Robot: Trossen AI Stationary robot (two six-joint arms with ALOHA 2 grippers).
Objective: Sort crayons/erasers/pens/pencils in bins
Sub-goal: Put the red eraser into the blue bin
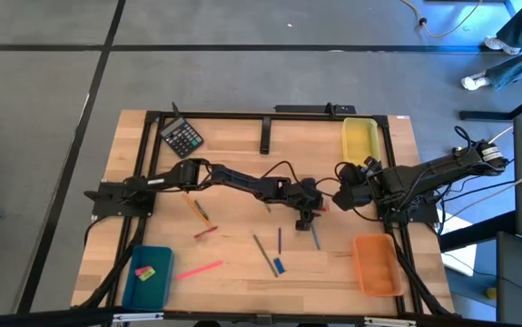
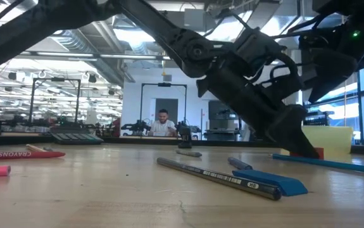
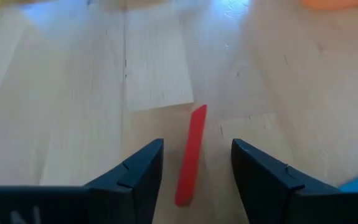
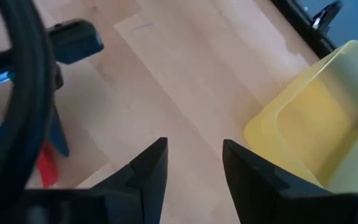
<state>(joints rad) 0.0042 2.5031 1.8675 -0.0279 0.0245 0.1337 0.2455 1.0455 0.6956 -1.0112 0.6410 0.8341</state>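
Sorted: teal bin (image 1: 158, 283) holds two small pieces.
Left to sort: crayons (image 1: 198, 270), pencils across the counter (image 1: 233, 154).
Left pincer (image 3: 196, 171): spread around red eraser (image 3: 190, 155).
Right pincer (image 4: 194, 163): spread, empty, near yellow bin (image 4: 315, 130).

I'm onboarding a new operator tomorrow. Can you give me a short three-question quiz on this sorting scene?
1. True or false: the left claw is shut on the red eraser.
2. Which bin already holds items: A yellow bin, B orange bin, C teal bin?
3. What black device lies at the table's far left corner?

Key: 1 false, its fingers stand open either side of the eraser. 2 C. 3 the calculator.
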